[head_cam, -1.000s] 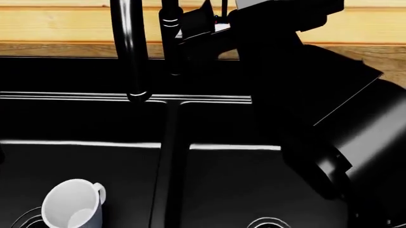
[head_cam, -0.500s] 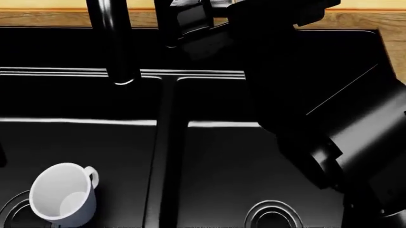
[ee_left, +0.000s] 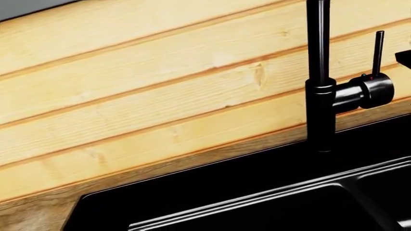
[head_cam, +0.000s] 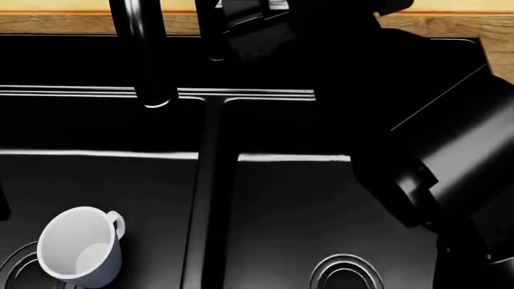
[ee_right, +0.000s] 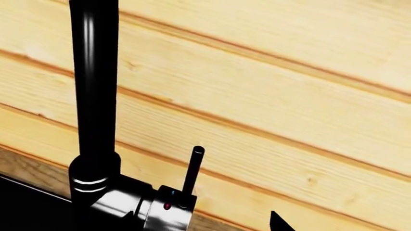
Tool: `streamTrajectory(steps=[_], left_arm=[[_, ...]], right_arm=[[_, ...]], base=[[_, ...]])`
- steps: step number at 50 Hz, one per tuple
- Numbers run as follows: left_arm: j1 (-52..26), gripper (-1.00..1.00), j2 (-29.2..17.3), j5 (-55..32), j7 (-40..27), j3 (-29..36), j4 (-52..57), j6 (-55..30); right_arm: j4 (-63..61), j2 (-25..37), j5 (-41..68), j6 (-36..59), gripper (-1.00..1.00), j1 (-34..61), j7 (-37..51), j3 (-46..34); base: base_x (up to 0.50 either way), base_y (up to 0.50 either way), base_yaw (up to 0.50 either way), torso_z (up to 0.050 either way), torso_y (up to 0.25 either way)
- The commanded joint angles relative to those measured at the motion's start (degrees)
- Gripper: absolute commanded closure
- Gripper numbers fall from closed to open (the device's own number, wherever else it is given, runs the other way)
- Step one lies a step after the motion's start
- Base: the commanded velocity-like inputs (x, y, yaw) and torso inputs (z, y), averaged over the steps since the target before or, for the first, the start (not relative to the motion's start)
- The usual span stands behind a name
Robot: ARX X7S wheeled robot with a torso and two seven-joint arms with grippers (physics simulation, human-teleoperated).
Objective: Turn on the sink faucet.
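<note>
The sink faucet (head_cam: pixel 148 54) is glossy black, with its spout end over the left half of the sink (head_cam: pixel 96 120) and its post (head_cam: pixel 213 30) behind the divider ridge (head_cam: pixel 210 180). In the right wrist view the post (ee_right: pixel 93 96) is close, and the thin lever (ee_right: pixel 191 171) stands upright from a silvery valve body (ee_right: pixel 154 209). My right gripper (head_cam: pixel 255 29) is right beside that lever, apparently open. Two fingertips show, apart from the lever. The left wrist view shows the faucet (ee_left: pixel 319 72) and lever (ee_left: pixel 378 45) from the side. My left gripper is out of view.
A white mug (head_cam: pixel 80 250) stands upright by the left drain (head_cam: pixel 16 268). The right drain (head_cam: pixel 345 274) is bare. My bulky right arm (head_cam: pixel 434 150) covers the right of the sink. A wood-plank wall (ee_left: pixel 160 96) runs behind the counter.
The head view has tilted down since a second ago, so the sink fills more of it. My right arm has edged slightly to the right by the faucet. The lever still stands upright.
</note>
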Motion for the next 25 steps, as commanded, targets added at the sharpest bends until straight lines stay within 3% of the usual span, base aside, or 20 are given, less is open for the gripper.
streamTrajectory(steps=[1, 7, 25], left_arm=[[0.26, -1.0, -0.05, 0.05, 0.15, 0.1, 0.23, 0.25], [-0.42, -1.0, -0.13, 0.45, 0.0, 0.86, 0.59, -0.51], [0.64, -1.0, -1.52, -0.88, -0.04, -0.78, 1.73, 0.87]], right_arm=[[2.71, -0.65, -1.1, -1.25, -1.0, 1.29, -1.21, -0.65], [3.88, -1.0, -1.69, -1.58, -1.0, 1.9, -1.78, -1.3], [4.68, -2.07, -1.9, -1.23, -1.0, 4.88, -2.44, -1.85]], base=[[0.0, 0.0, 0.0, 0.0, 0.0], [0.0, 0.0, 0.0, 0.0, 0.0], [0.0, 0.0, 0.0, 0.025, -0.094]])
